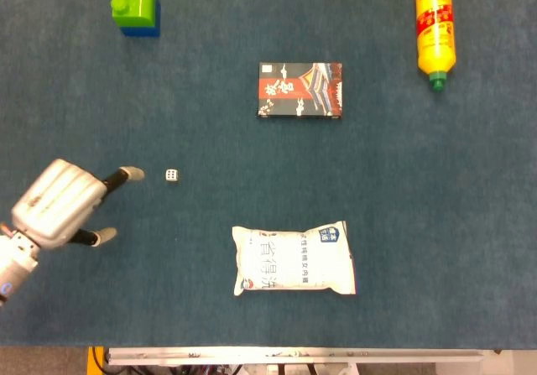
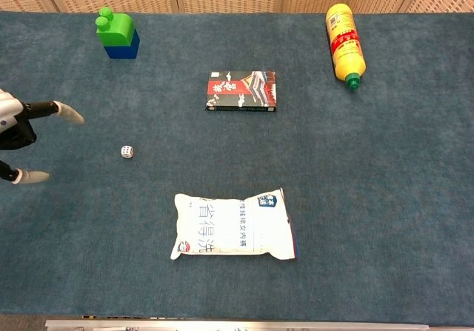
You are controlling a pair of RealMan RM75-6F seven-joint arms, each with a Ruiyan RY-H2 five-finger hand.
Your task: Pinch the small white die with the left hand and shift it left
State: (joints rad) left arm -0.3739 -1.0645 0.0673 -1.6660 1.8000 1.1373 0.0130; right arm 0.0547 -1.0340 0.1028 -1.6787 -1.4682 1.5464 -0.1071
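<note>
Fingers (image 1: 127, 174) of the left hand (image 1: 59, 203) are spread apart, holding nothing, near the table's (image 1: 419, 207) left edge. One fingertip hovers above the table, short of the white die (image 1: 171, 174), not touching it. Toward the front edge lies a white packet (image 1: 294, 259); a dark box (image 1: 300, 91) lies mid-table.

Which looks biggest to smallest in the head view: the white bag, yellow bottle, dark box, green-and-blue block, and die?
1. white bag
2. dark box
3. yellow bottle, cut off by the top edge, so unsure against the box
4. green-and-blue block
5. die
</note>
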